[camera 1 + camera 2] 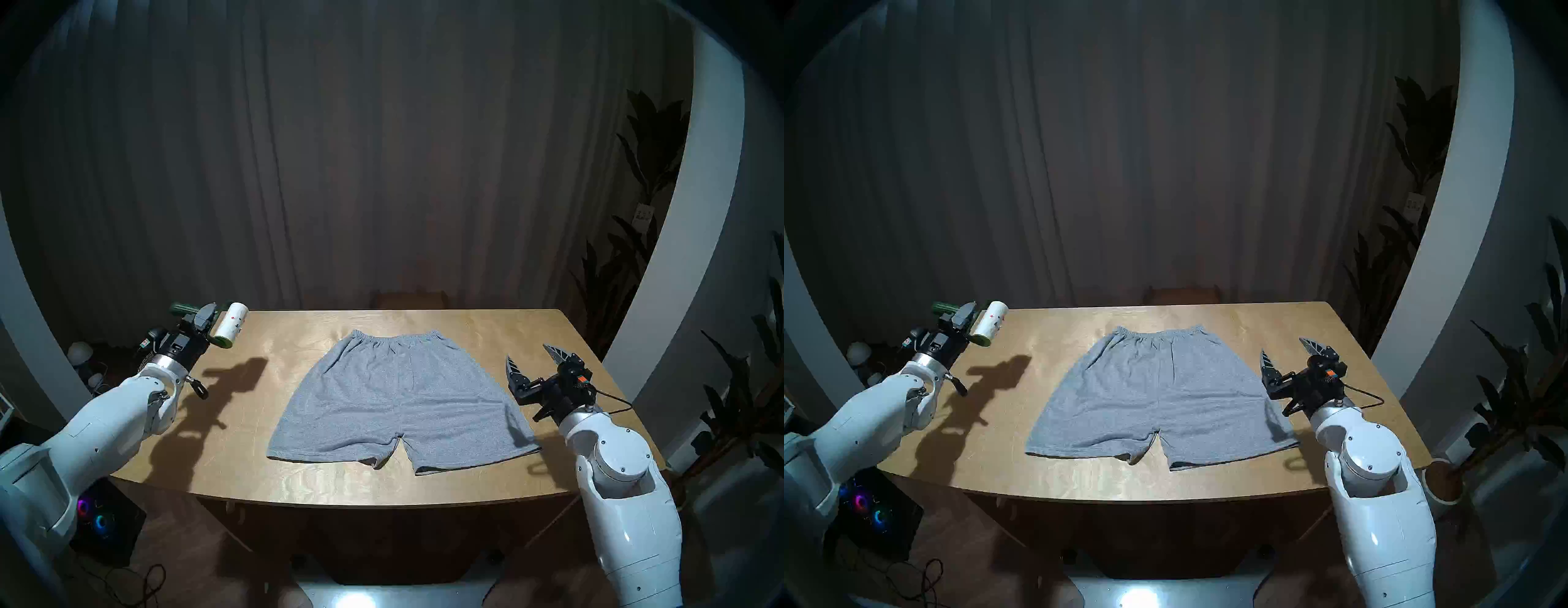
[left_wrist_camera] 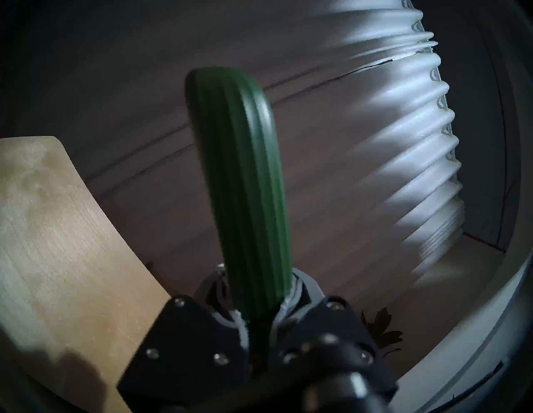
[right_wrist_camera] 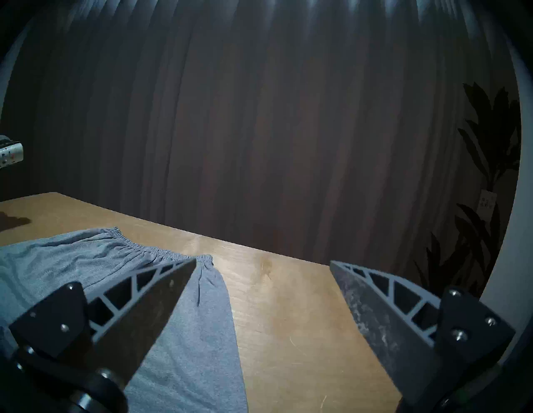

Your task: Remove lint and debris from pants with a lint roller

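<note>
**Grey shorts lie flat while the lint roller hangs off the table's left corner**

Grey knit shorts (image 1: 399, 399) lie spread flat in the middle of the pale wooden table (image 1: 488, 475), the gathered waistband toward the far edge and the two short legs toward the robot. No specks can be made out on the cloth from the head views.

At the far left corner of the table the left gripper (image 1: 203, 320) is clamped shut on the ribbed dark green handle of the lint roller (image 1: 231, 325); the left wrist view shows the handle (image 2: 245, 184) rising from between the closed jaws. The roller is held in the air above the table corner, well apart from the shorts, its white roll pointing toward the table's middle. Small red and dark specks, the lint and debris (image 1: 234, 319), sit on the white roll.

On the right, the right gripper (image 1: 532, 365) hovers just beside the shorts' right edge with its jaws spread wide and nothing between them.
</note>
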